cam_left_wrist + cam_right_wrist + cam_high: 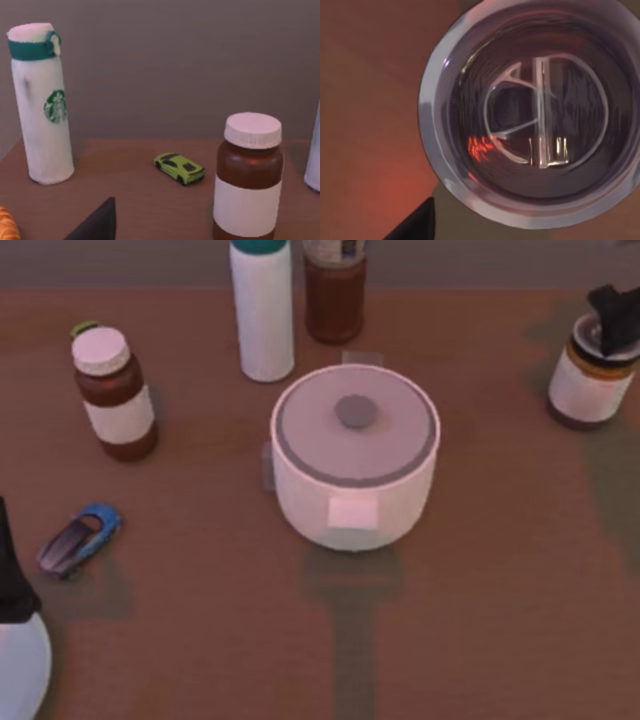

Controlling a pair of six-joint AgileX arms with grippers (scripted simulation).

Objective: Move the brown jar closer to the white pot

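The brown jar (pixel 586 386), squat with a white label, stands at the table's far right, well apart from the white pot (pixel 354 455) in the middle. My right gripper (pixel 612 318) hangs directly over the jar's lid, open, with nothing between its fingers. In the right wrist view the dark round lid (pixel 540 115) with its light mark fills the picture, and one black fingertip (pixel 417 224) shows beside its rim. My left gripper (pixel 12 575) is parked at the near left edge, open and holding nothing.
A brown bottle with a white cap (pixel 113 392) stands at the left. A tall white bottle with a teal cap (pixel 262 310) and a taller dark brown bottle (pixel 334 290) stand behind the pot. A blue toy car (pixel 78 539) and a green one (pixel 179 168) lie at the left.
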